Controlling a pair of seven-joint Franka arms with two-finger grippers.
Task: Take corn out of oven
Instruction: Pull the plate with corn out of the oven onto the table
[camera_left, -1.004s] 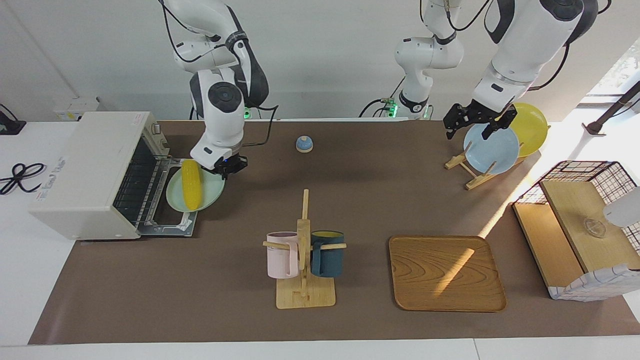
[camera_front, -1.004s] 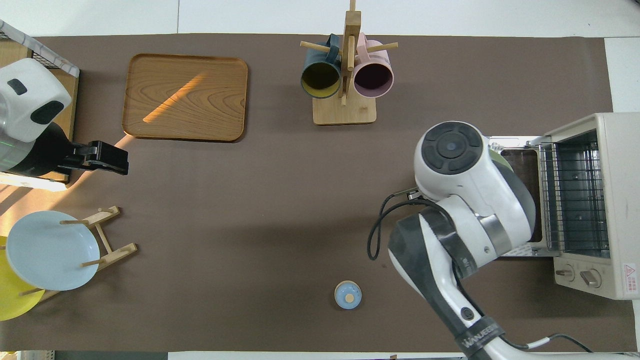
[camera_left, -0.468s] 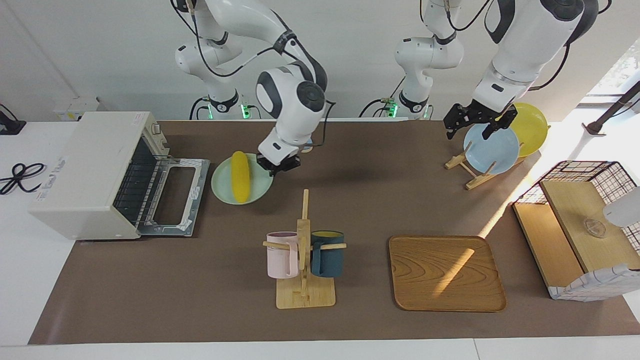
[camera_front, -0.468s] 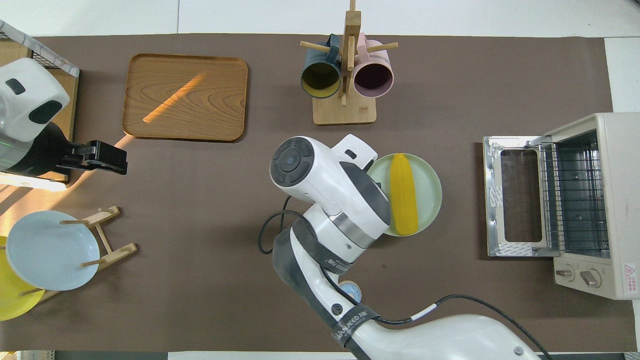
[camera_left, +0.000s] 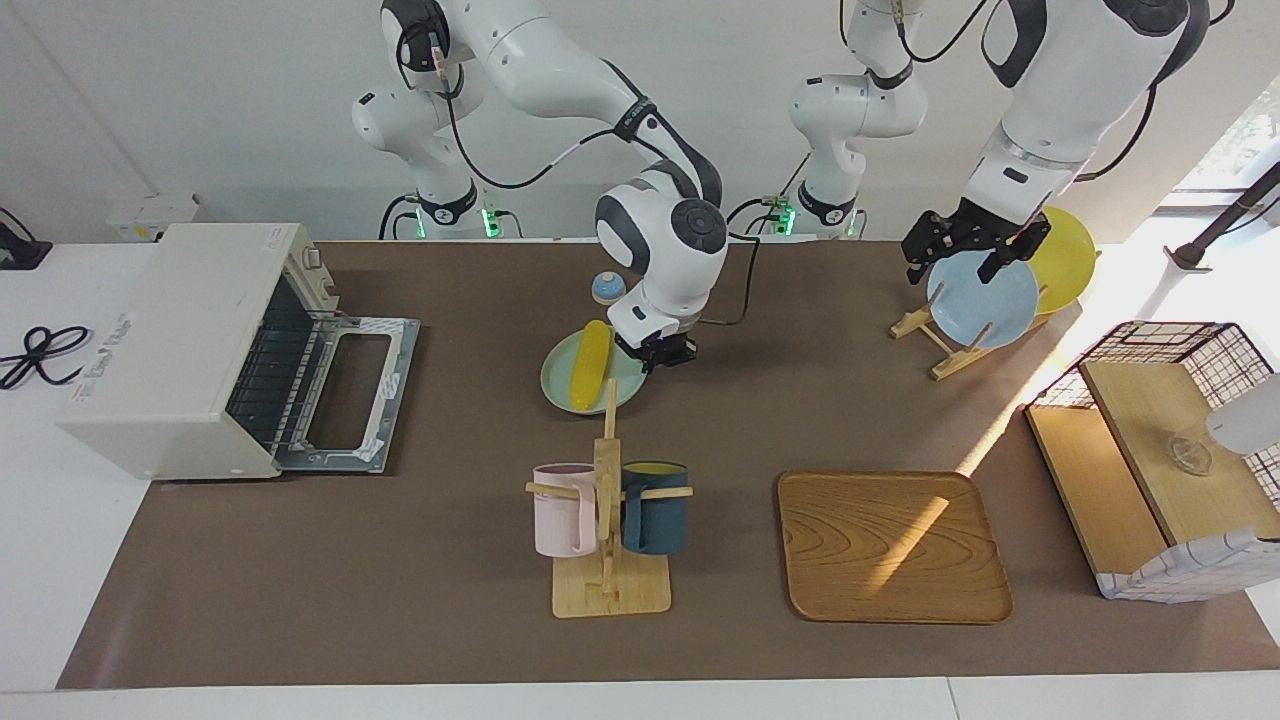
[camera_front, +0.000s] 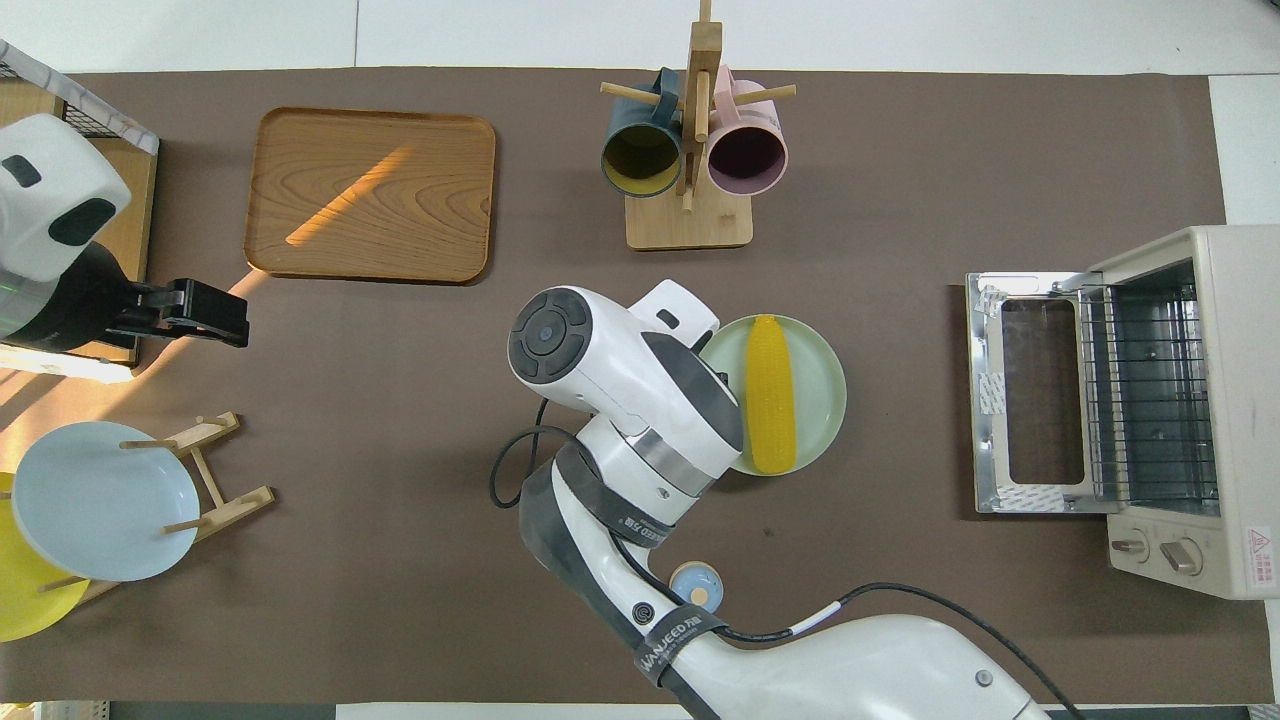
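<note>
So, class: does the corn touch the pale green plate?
Touching. In the overhead view the corn lies flat across the pale green plate, no gap or shadow beneath; the facing view agrees.

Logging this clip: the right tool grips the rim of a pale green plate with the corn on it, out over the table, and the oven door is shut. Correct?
Not quite. The oven door is open, folded down flat in front of it, as the facing view shows. The rest holds: the right tool is shut on the rim of the pale green plate, which carries the corn over the table, away from the oven.
</note>
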